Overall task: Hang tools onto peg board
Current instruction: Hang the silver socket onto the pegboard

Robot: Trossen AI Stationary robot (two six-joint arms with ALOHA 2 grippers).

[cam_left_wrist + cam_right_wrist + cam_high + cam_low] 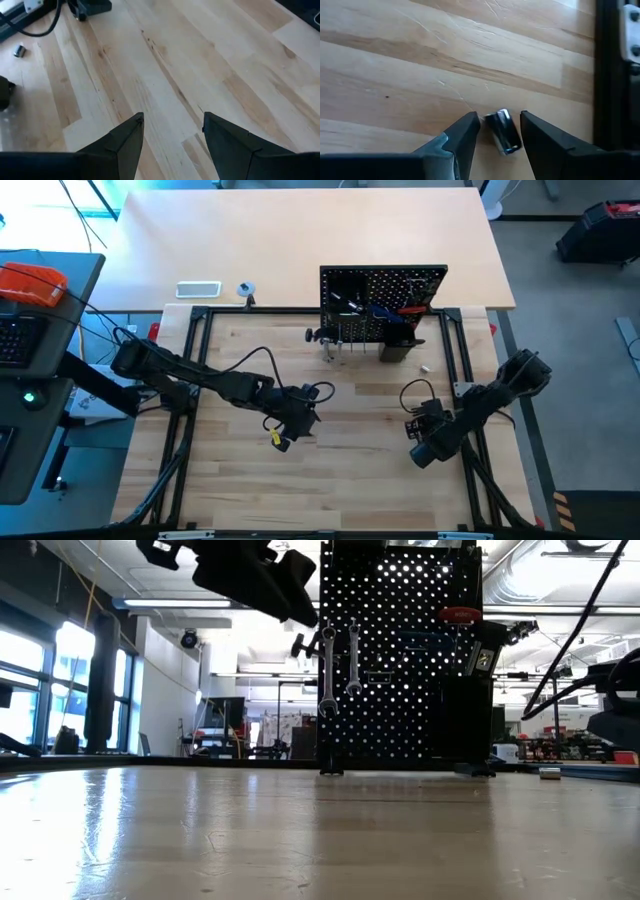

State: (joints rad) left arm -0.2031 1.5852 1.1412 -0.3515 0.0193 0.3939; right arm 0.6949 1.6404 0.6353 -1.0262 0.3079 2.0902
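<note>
From the high view I see the peg board (383, 303) standing upright at the far edge of the wooden table (340, 490), with tools hung on it and a small black bin (397, 340) at its lower right. My left gripper (300, 418) sits over the middle of the table, well short of the board. My right gripper (423, 442) is off to the right side, near the frame rail.

In the low view, the board (400, 660) fills the centre, and two silver wrenches (340, 670) hang side by side on its left part. A red-handled tool (460, 614) sits near the top right. A dark arm (250, 575) crosses the upper left.

In the left wrist view, my left gripper (172, 145) has its fingers spread apart over bare wood, with nothing between them.

In the right wrist view, my right gripper (500, 137) is spread too, and a small metal bit (503, 131) lies on the table between the fingertips, not clamped, as far as I can tell.
</note>
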